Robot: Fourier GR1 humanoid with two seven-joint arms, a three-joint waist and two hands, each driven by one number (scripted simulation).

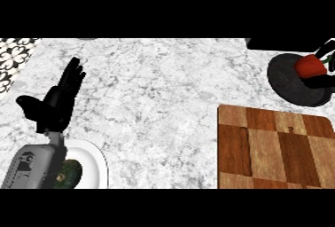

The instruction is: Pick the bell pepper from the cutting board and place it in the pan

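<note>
1. Bell pepper [309, 66]: one, red, with a little green showing at its right side. It sits over the right part of the pan, off the cutting board, near the tabletop's far right corner. Whether it rests on the pan's floor or hangs just above it cannot be told.
2. One pan [288, 82], dark, round and shallow, lies by the right edge of the tabletop [157, 88], just beyond the cutting board's far right corner.
3. Two robot hands show. The right robot hand [318, 82] comes in at the right edge, over the pan. Its black fingers are curled round the bell pepper, some on its far side and some on its near side, so it is clamped on the fruit.
4. The left robot hand [59, 99] stands near the tabletop's left edge. Its fingers are straight and close together, pointing toward the far edge, and its thumb is spread out to the left. It holds nothing.
5. One wooden cutting board [274, 150], made of light and dark blocks, fills the near right corner of the tabletop. Nothing lies on the part in view.
6. One white plate [91, 159] sits at the near left corner, partly under the grey left forearm.
7. One dark green, rough-skinned item [68, 174] lies on that plate, half hidden by the forearm. What it is cannot be told.
</note>
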